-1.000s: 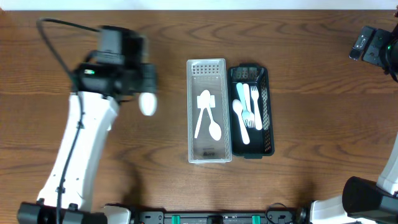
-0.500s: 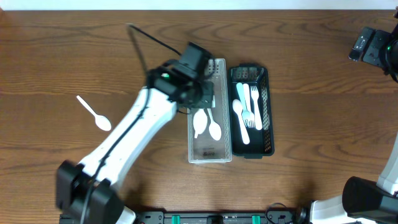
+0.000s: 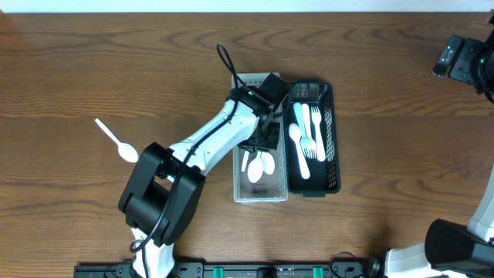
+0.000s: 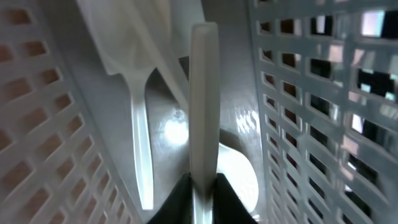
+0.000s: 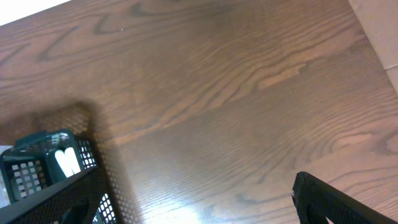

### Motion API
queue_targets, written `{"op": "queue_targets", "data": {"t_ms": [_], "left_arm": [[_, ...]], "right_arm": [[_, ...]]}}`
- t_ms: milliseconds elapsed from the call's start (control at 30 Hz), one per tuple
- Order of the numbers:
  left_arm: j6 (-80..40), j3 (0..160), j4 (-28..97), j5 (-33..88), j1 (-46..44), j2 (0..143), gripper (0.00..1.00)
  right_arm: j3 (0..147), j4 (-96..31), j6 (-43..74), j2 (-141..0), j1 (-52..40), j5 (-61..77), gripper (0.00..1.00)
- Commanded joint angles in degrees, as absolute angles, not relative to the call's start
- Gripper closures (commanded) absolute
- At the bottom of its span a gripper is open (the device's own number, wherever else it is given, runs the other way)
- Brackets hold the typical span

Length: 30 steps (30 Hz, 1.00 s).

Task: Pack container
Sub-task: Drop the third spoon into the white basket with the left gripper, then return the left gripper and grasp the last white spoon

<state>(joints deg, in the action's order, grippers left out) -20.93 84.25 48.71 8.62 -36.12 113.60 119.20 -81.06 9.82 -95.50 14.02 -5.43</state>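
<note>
My left gripper [image 3: 267, 139] reaches down into the clear slotted container [image 3: 261, 194] at the table's middle. In the left wrist view its jaws [image 4: 203, 190] are opening to let go of the handle of a white plastic spoon [image 4: 203, 93], between the container's slotted walls. More white spoons [image 3: 262, 165] lie on the container floor under it [image 4: 140, 143]. A black mesh container [image 3: 333, 158] beside it on the right holds white forks and spoons [image 3: 306, 139]. Another white spoon [image 3: 117, 141] lies loose on the table at the left. My right gripper [image 3: 461, 59] is open and empty at the far right.
The right wrist view shows bare wooden table, a corner of the black mesh container [image 5: 37, 171] at the lower left and one of my right fingers [image 5: 329, 202] at the lower right. The left arm's cable [image 3: 225, 58] loops above the containers.
My left arm has swung from the left of the table to the clear container with a spoon and lowered into it. The loose spoon on the left is uncovered. The right arm has not moved.
</note>
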Motion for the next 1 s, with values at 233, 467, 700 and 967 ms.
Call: {"op": "queue_targets", "data": {"t_ms": [233,467,700,967], "left_arm": [[-9.15,92.92,56.9,-1.87,-35.18,105.49,0.35],[-9.23,95.22,60.18,-13.17,-24.77,91.77,0.07],[-18.02,94.56,60.77,-11.57,0.05,88.75,0.02],[-27.11,90.5,59.86,-3.95,16.86,98.85,0.01]], "right_arm": [[119.11,-80.75,8.27,-95.64,14.35,-5.8,0.01],[119.11,-80.6,8.01,-95.64,14.33,-5.8,0.01],[119.11,-80.58,8.05,-95.64,14.33,-5.78,0.01],[119.11,-80.36,8.03,-95.64,14.33,-5.8,0.01]]}}
